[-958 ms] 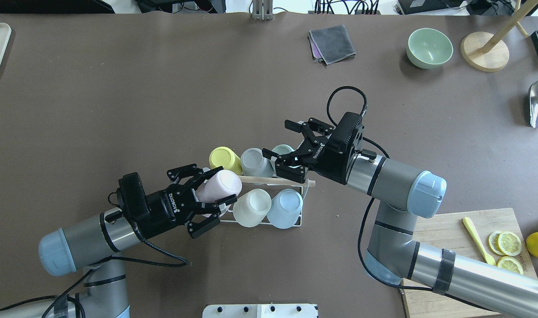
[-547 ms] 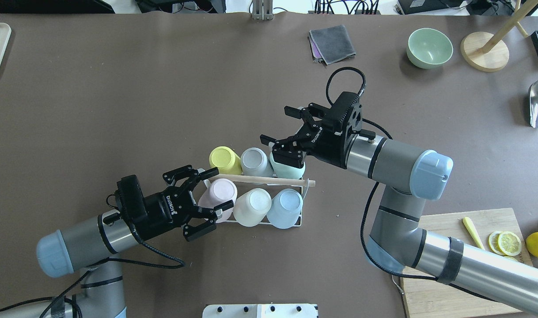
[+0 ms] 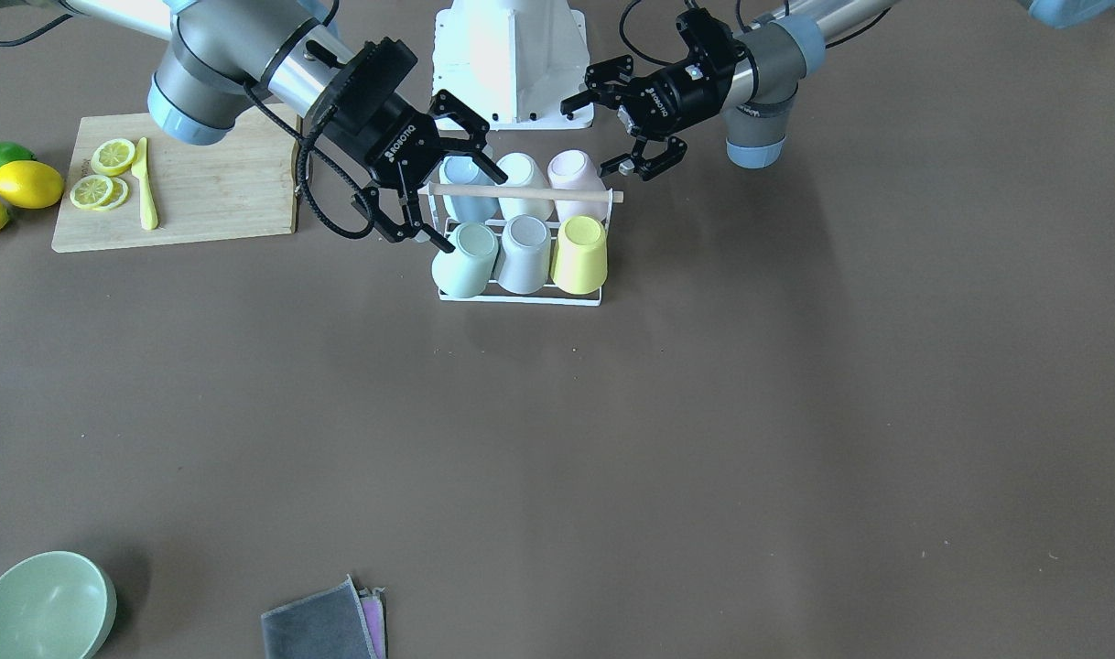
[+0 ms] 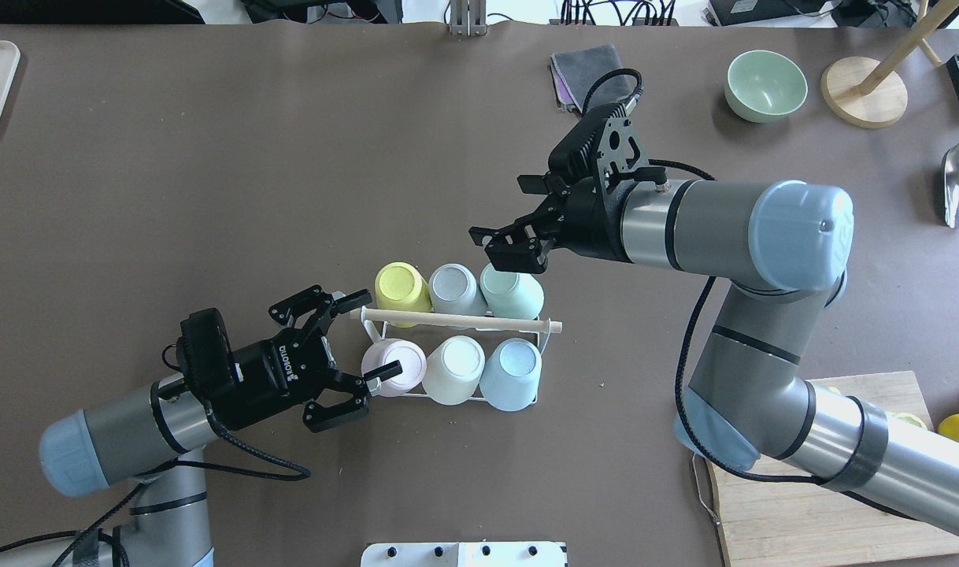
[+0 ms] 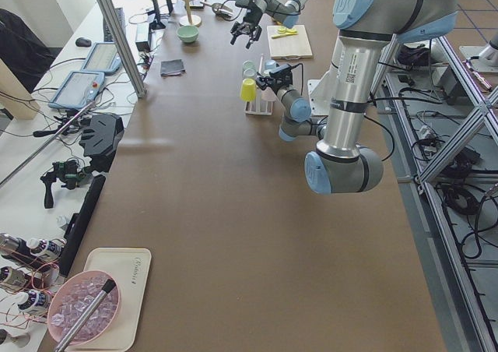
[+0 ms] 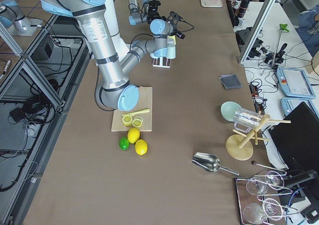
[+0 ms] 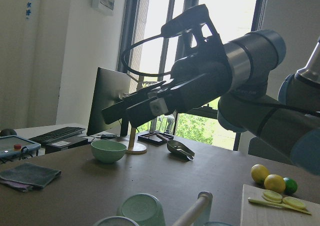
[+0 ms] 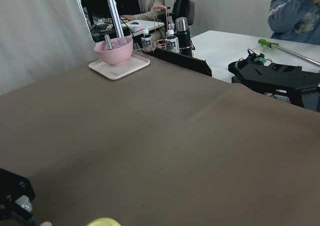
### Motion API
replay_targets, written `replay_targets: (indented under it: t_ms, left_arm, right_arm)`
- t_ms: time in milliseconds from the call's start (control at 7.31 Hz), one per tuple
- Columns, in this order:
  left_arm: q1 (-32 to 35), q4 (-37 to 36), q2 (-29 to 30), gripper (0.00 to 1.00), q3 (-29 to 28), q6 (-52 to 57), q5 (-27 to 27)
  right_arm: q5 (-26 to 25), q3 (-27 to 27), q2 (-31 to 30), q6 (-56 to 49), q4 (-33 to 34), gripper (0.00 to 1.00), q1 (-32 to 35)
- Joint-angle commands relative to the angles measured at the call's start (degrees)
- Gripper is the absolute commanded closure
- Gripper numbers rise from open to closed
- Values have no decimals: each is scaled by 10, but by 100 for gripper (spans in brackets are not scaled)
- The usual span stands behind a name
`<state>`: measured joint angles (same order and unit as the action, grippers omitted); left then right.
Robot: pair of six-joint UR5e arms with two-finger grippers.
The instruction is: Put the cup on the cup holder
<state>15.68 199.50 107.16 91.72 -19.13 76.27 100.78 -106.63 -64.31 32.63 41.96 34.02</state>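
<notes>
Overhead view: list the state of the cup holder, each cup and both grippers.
cup holder: upright, full
pink cup: inverted on holder
cream cup: inverted on holder
blue cup: inverted on holder
yellow cup: inverted on holder
grey cup: inverted on holder
green cup: inverted on holder
left gripper: open, empty
right gripper: open, empty

A robotics lab — aluminium post (image 5: 117,33), teach pendants (image 5: 99,56), monitor (image 7: 107,101) beside the worktable (image 5: 202,212).

Six upturned pastel plastic cups (image 4: 456,287) stand in two rows of three on the small white wire cup holder (image 4: 457,319).
</notes>
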Motion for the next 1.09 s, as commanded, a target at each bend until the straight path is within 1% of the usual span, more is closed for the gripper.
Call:
replay_targets:
  t_ms: [0, 137, 274, 410, 547, 821, 958]
  left_arm:
    - [31, -79, -25, 2, 53, -1, 18]
    - [84, -130, -34, 2, 61, -1, 92]
    - [154, -198, -33, 2, 62, -6, 191]
    - [201, -241, -33, 2, 62, -10, 244]
    - [228, -295, -36, 2, 61, -6, 265]
    - [278, -411, -38, 2, 62, -13, 311]
    - [307, -498, -34, 2, 62, -17, 329]
  right_arm:
    - [77, -35, 1, -12, 163, 0, 28]
    - [81, -39, 1, -11, 219, 0, 32]
    - [98, -70, -19, -11, 292, 0, 52]
    - [134, -77, -28, -12, 370, 0, 87]
    - [163, -72, -34, -11, 401, 0, 127]
    - [171, -70, -93, -7, 407, 0, 191]
    - [173, -71, -131, -7, 407, 0, 217]
